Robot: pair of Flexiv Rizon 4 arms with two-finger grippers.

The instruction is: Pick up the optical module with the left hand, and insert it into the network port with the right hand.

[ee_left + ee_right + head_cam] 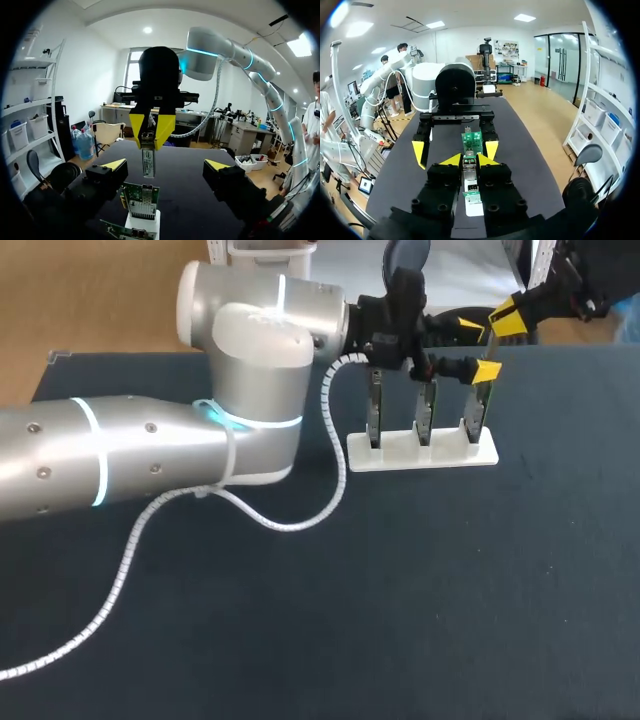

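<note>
Locate the white slotted plastic stand on the dark cloth-covered table; it carries three upright circuit cards. Your right gripper is pinching the slim metal optical module, which hangs upright just above the green network card at the right end of the stand, with a small gap between them. Your left gripper sits over the same end of the stand, fingers spread wide, one either side of that card, holding nothing
</note>
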